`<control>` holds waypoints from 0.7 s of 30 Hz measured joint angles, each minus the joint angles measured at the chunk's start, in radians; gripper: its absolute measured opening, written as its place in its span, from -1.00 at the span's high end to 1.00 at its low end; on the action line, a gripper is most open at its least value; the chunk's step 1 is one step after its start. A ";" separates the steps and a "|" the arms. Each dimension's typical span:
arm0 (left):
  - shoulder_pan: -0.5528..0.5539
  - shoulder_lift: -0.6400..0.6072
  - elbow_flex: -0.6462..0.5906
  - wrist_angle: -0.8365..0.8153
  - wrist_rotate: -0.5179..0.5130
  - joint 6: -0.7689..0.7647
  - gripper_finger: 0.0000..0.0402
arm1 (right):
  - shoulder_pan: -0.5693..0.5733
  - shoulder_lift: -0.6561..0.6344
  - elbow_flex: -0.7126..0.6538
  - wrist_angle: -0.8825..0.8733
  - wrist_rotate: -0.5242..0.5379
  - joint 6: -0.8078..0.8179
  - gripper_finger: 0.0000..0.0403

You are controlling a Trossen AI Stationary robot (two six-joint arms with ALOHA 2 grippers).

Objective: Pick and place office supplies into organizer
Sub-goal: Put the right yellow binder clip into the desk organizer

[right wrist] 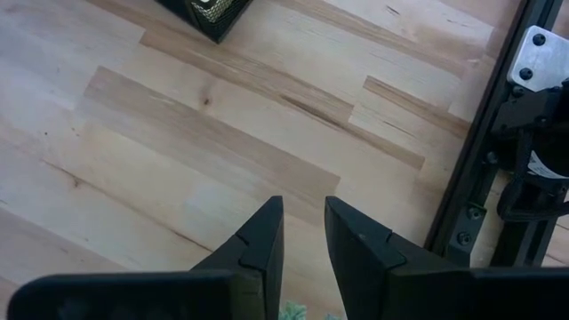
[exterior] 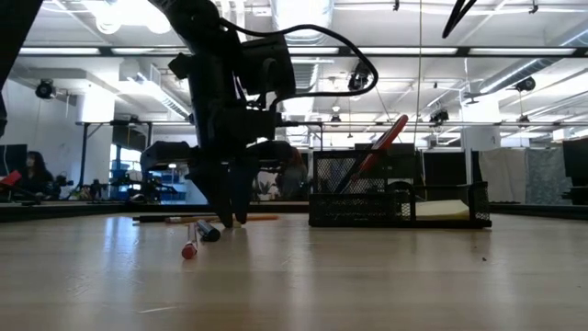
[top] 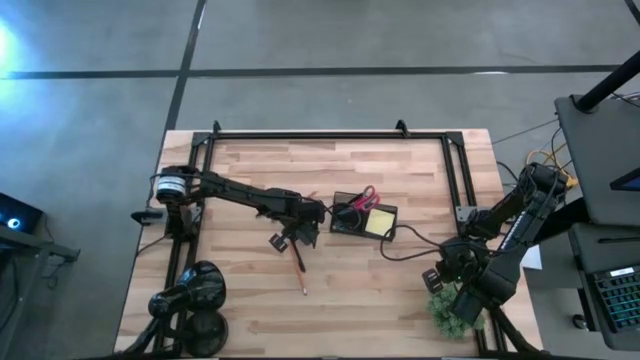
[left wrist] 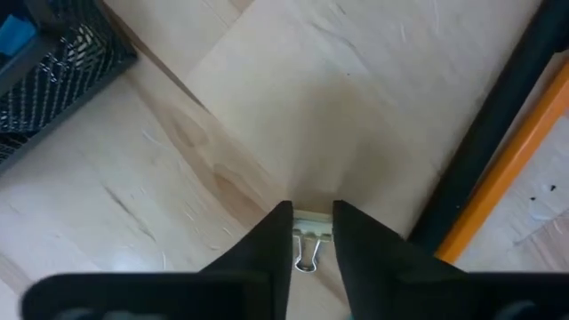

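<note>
The left gripper (left wrist: 312, 233) points straight down at the middle of the bench (top: 400, 290), its two dark wedge fingers pinching a small binder clip (left wrist: 308, 240) whose bright wire loop shows between them; whether the clip has left the wood yet I cannot tell. Gripping it by its narrow metal body seems sensible, since so flat a thing offers little else to catch. Just beside the fingers lie an orange pencil (left wrist: 507, 169) and a dark pen (left wrist: 484, 133), long, thin and smooth, side by side. A short way toward the right edge stands the organizer (top: 364, 215), a black wire-mesh box with two compartments: the red-handled scissors (top: 366, 195) lean upright in one, the flat yellowish note pad (top: 379, 221) lies in the other, and a blue piece (left wrist: 16, 36) shows inside the mesh. The clip probably goes there next. A red-tipped pencil (exterior: 190, 246) lies loose nearer the front edge. The right gripper (right wrist: 303, 233) waits by the front right corner, fingers slightly apart and holding nothing, above the spiky green plant ball (top: 447, 308). A round black lamp-like object (top: 197, 290) sits at the front left corner.
</note>
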 joint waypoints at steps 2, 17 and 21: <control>0.000 0.000 0.000 0.003 0.000 0.000 0.78 | 0.000 0.000 0.000 0.000 0.000 0.000 0.62; -0.045 -0.014 0.246 -0.035 -0.031 -0.097 0.82 | 0.000 0.000 0.000 0.000 0.001 0.000 0.62; -0.059 -0.010 0.313 0.066 -0.023 -0.131 0.82 | 0.000 0.000 0.000 0.000 0.002 0.000 0.62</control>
